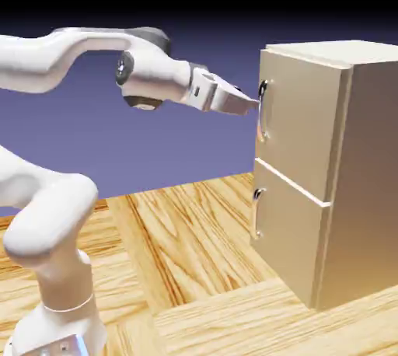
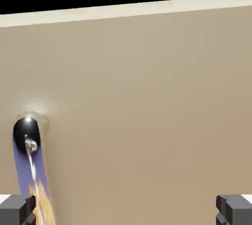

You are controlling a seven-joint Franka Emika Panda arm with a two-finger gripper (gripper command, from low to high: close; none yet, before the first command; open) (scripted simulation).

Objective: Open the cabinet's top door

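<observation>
Cabinet point(image 1: 311, 176) on wood floor point(image 1: 194, 253), at the exterior view's right; arm point(image 1: 155, 75) comes in from the exterior view's left, level with the upper part of the cabinet. Top door point(image 1: 301, 129) shut, directly ahead of the claw point(image 2: 126, 210), filling most of the hand view under the door's pale top edge. Its handle point(image 2: 30, 155), a curved shiny bar, stands upright on the side of the cabinet's front nearer the arm. Lower door point(image 1: 288, 234) below it, also shut, with a smaller handle point(image 1: 256, 213). Claw wide, fingertips well apart, only door face between them in the hand view. Handle's lower end runs down beside the left-hand fingertip point(image 2: 17, 210) there; whether they touch, cannot tell.
</observation>
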